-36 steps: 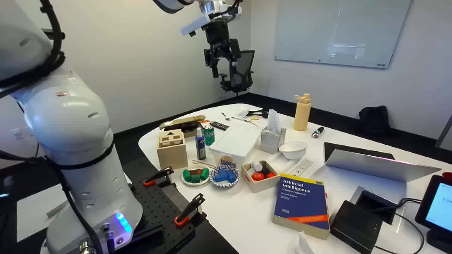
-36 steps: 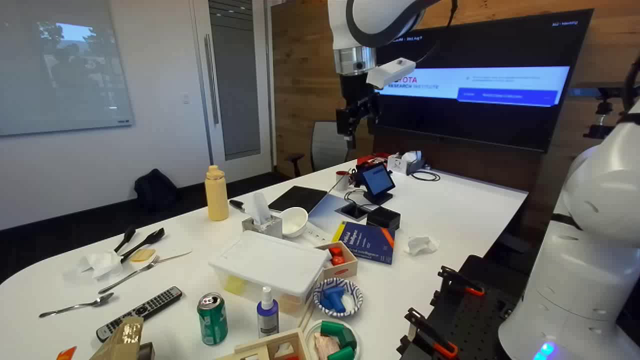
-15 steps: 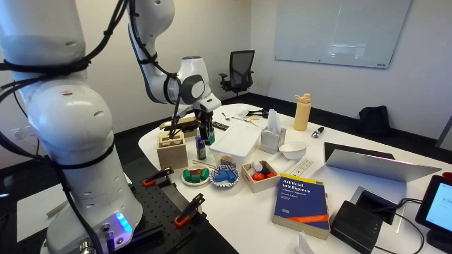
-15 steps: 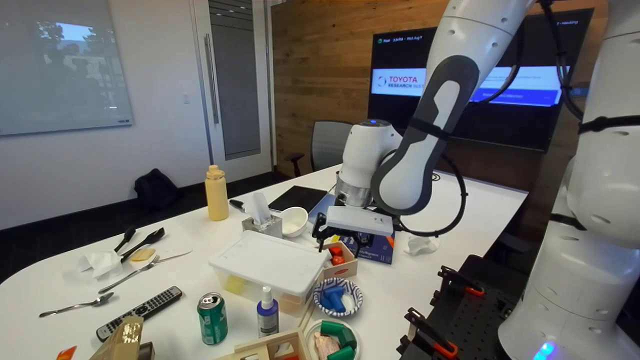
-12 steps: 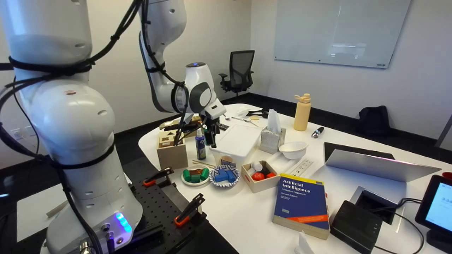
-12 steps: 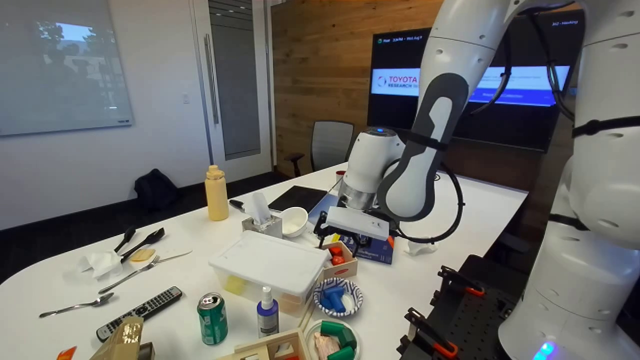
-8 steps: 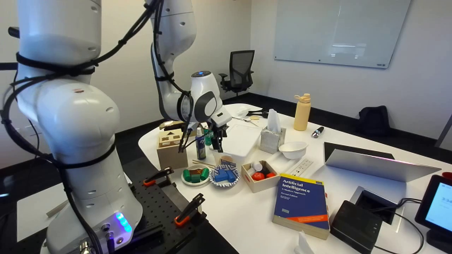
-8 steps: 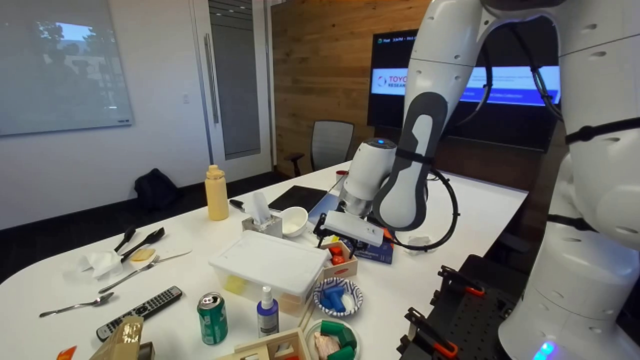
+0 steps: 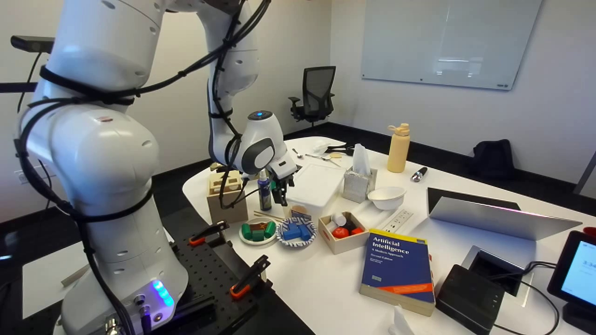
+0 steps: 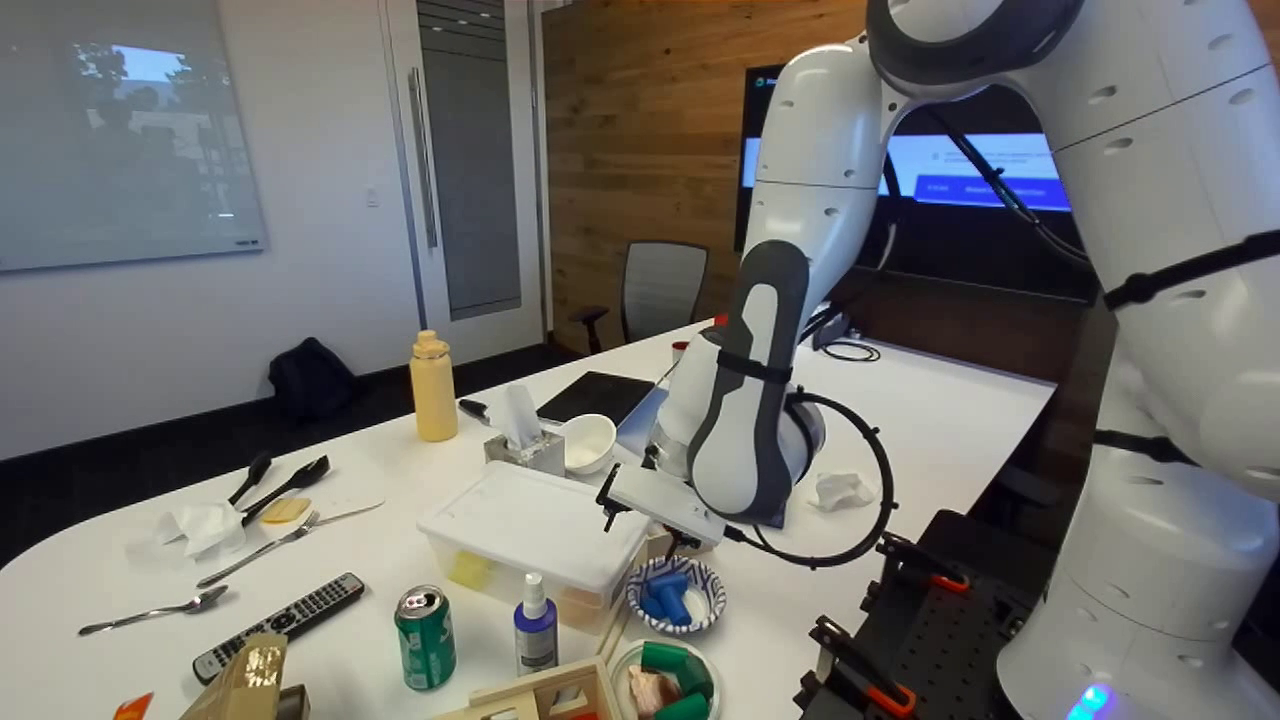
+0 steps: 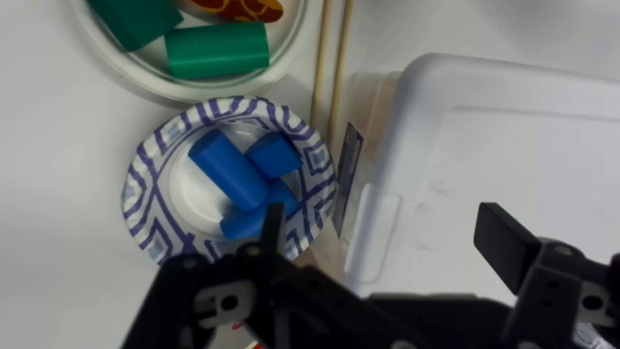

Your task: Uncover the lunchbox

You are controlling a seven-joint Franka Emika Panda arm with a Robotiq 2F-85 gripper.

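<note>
The lunchbox is a clear plastic box (image 10: 500,578) with a white lid (image 10: 540,520) lying closed on it, on the table. The lid also shows in an exterior view (image 9: 319,184) and fills the right of the wrist view (image 11: 484,150). A white latch (image 11: 375,235) sits on its near edge. My gripper (image 11: 382,208) is open and empty, its fingers wide apart. In the wrist view the right finger (image 11: 506,247) is over the lid and the left one is over the patterned bowl. In an exterior view the gripper (image 10: 640,532) hangs above the box's end.
The patterned bowl (image 11: 138,194) with blue blocks stands beside the box's latch edge. A plate (image 11: 121,68) with green blocks, a spray bottle (image 10: 536,635), a green can (image 10: 425,640), a tissue box (image 10: 525,455) and a wooden box (image 9: 347,243) with red items stand around.
My gripper has come down from high above the table to just above the box. In the last half second it has moved lower and toward the bowl side. The lid has not moved.
</note>
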